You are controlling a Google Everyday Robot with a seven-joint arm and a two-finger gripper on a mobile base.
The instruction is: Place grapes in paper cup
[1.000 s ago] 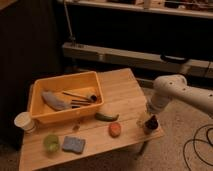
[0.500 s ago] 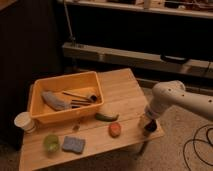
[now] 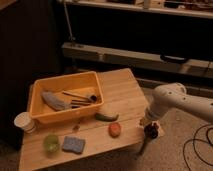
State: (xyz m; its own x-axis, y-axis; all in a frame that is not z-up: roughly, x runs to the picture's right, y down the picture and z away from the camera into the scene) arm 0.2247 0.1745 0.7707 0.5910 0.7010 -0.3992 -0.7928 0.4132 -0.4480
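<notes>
Dark grapes (image 3: 151, 129) between closed jaws, table (image 3: 125, 90) edge

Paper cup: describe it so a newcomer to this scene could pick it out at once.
On the wooden table, find the yellow bin; the paper cup stands off its lower-left corner, at the table's edge, far from the gripper at the right edge. It is white, unlike the green cup.

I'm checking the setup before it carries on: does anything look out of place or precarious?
The dark red-purple grapes lie at the very edge of the wooden table, at its near right corner, which looks precarious; the gripper is shut right at them. The white paper cup stands at the far left edge.
</notes>
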